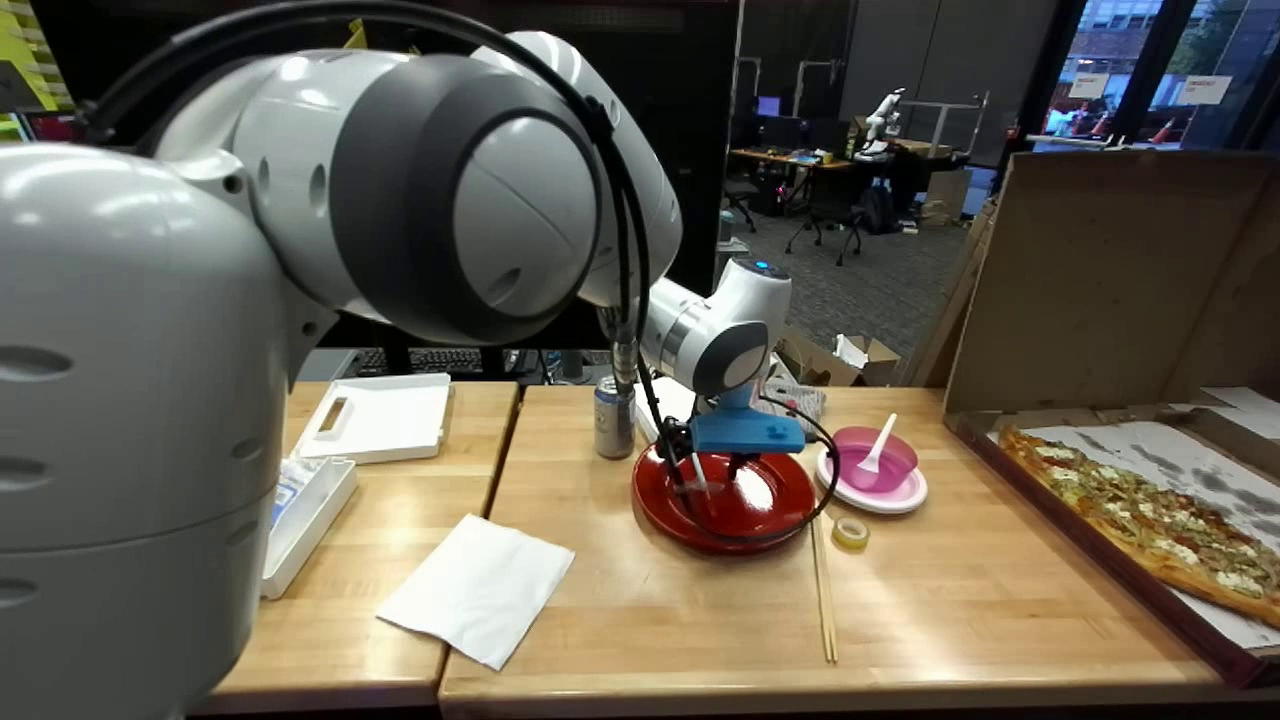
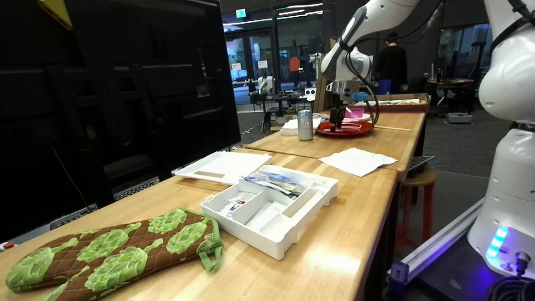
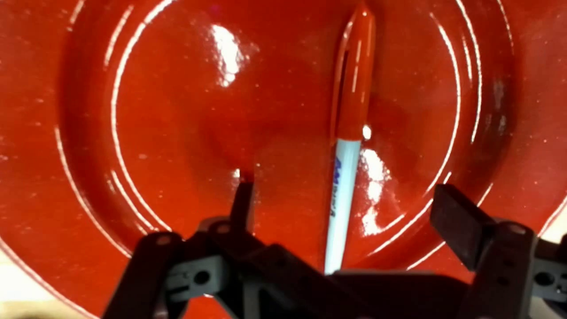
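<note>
A marker with a red cap and white barrel [image 3: 347, 168] lies on a glossy red plate [image 3: 288, 102]. Over it my gripper [image 3: 343, 197] stands open, one finger on each side, with a gap to both. The barrel's lower end is hidden behind the gripper's body in the wrist view. In both exterior views the gripper [image 2: 335, 125] points down low over the red plate [image 1: 665, 515], and the marker [image 1: 700, 474] shows as a small pale strip. Whether the fingertips touch the plate I cannot tell.
Close by are a silver can [image 1: 614, 420], a pink bowl [image 1: 885, 465] with a white spoon, a tape roll [image 1: 850, 532] and chopsticks [image 1: 823, 590]. A napkin [image 1: 480, 590], pizza box [image 1: 1110, 290], white divided tray [image 2: 288, 234] and oven mitt [image 2: 121, 251] lie farther off.
</note>
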You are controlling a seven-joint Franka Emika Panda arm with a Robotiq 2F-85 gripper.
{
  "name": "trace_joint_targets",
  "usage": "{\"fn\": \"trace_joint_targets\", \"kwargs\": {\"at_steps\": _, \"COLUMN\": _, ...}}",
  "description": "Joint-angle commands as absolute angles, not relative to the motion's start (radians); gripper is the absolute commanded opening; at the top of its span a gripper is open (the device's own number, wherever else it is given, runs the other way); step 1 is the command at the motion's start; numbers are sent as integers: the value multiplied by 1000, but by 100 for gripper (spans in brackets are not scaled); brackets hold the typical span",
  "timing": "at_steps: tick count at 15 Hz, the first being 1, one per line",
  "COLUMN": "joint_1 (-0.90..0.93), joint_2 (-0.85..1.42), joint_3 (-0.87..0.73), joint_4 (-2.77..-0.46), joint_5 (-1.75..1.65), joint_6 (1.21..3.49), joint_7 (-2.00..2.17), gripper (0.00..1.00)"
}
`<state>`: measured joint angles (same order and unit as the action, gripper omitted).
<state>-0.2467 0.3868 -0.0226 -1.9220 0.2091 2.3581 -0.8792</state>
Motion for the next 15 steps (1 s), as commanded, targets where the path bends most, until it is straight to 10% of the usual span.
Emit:
{"fn": "trace_joint_targets", "kwargs": {"at_steps": 1, "joint_1": -249, "joint_2": 390, "joint_3": -3, "joint_4": -1917, "joint_5": 209, "joint_6": 2357, "joint_7": -889, "gripper": 100}}
{"fn": "trace_joint_targets", "kwargs": {"at_steps": 3, "joint_1": -248, "joint_2": 391, "joint_3": 2, "joint_4": -1918, "joint_5": 207, "joint_6": 2358, "joint_7": -888, "gripper": 100}}
{"fn": "trace_joint_targets", "kwargs": {"at_steps": 15, "joint_1": -263, "joint_2": 382, "joint_3": 3, "joint_4": -1923, "joint_5": 214, "joint_6": 2382, "joint_7": -907, "gripper": 1}}
